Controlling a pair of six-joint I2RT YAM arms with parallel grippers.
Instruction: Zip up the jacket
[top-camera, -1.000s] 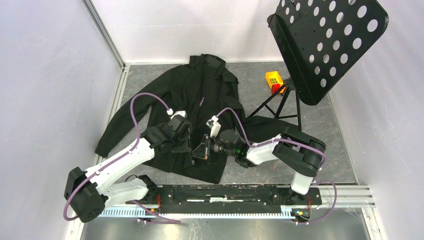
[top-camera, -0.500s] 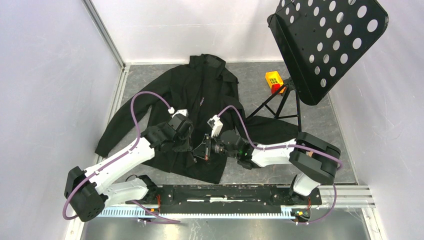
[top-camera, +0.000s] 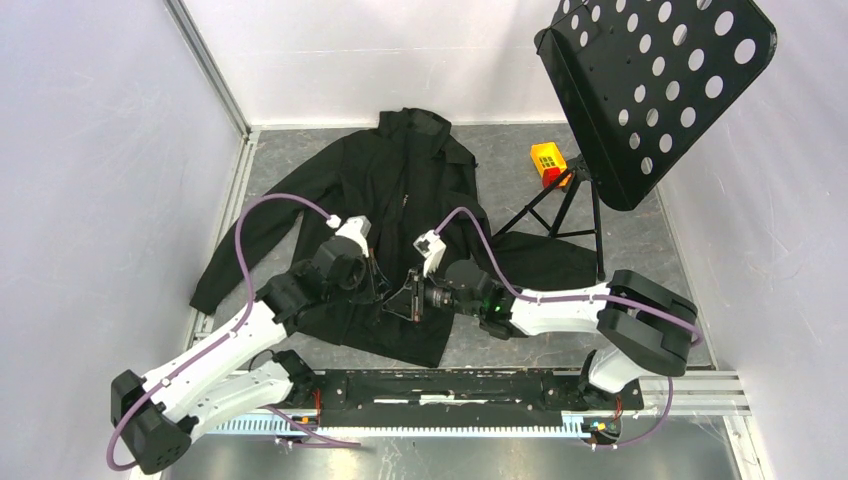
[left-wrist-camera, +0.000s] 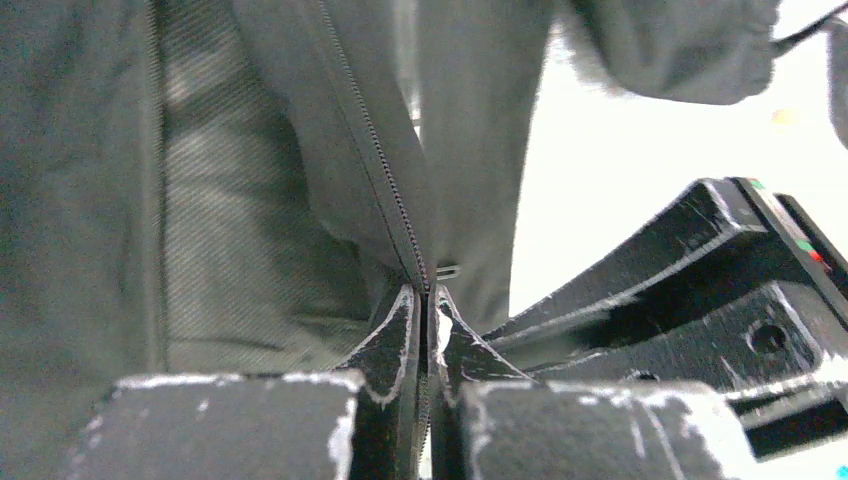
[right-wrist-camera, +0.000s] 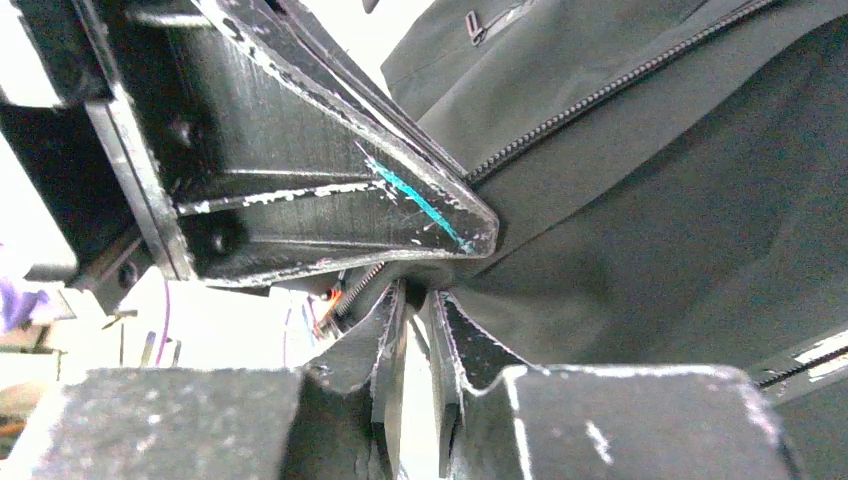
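The black jacket (top-camera: 400, 185) lies flat on the grey floor, collar at the far end and front zipper running toward me. My left gripper (top-camera: 376, 290) is over its lower front. In the left wrist view it (left-wrist-camera: 428, 300) is shut on the zipper line, with the teeth (left-wrist-camera: 375, 150) running up from the tips and a small metal pull (left-wrist-camera: 447, 271) beside them. My right gripper (top-camera: 407, 298) faces it from the right. In the right wrist view it (right-wrist-camera: 418, 292) is slightly open and empty, with dark jacket fabric and the zipper teeth (right-wrist-camera: 600, 95) beyond the tips.
A black perforated music stand (top-camera: 655, 85) on a tripod (top-camera: 560, 210) stands at the back right, over the jacket's right sleeve. A small orange and yellow block (top-camera: 547, 162) lies by the tripod. White walls close in the left, back and right.
The left arm has swung left and lower, and its wrist has shifted slightly left. The right arm's elbow has stretched out to the right. Both grippers stay together at the jacket's lower front.
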